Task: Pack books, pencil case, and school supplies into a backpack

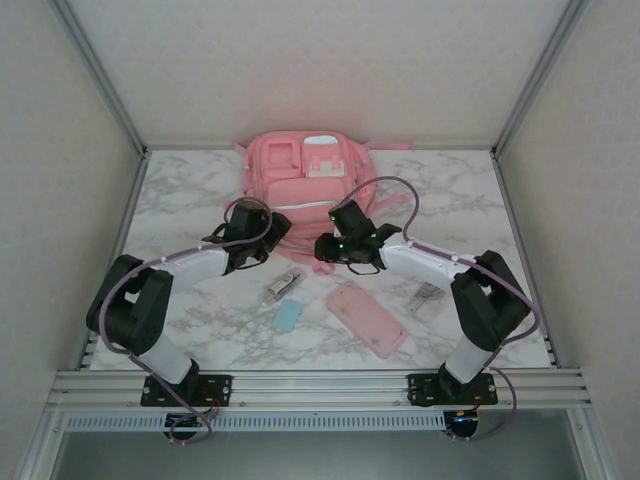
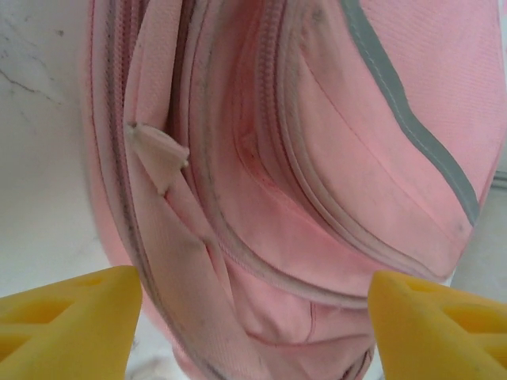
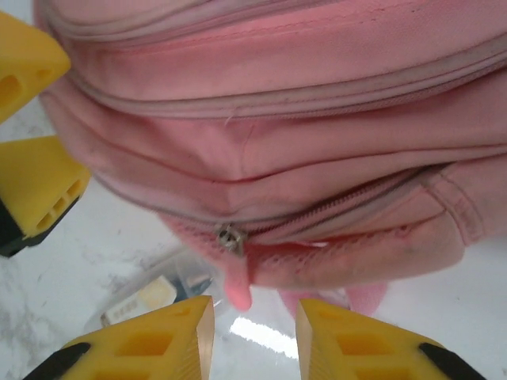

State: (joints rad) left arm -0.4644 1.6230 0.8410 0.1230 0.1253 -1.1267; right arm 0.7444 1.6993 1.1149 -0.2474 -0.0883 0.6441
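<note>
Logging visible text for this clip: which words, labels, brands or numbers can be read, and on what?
None can be read.
The backpack, pencil case and light-blue block: no print seen.
The clear item by the backpack, right wrist view: pale insert, too blurred to read.

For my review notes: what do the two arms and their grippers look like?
The left arm and right arm each have black joints, white links and a black base plate. A mauve cable loops along each. A green light glows on the right wrist. The fingers are yellow moulded wedges with hollow cut-outs, backed in black.
</note>
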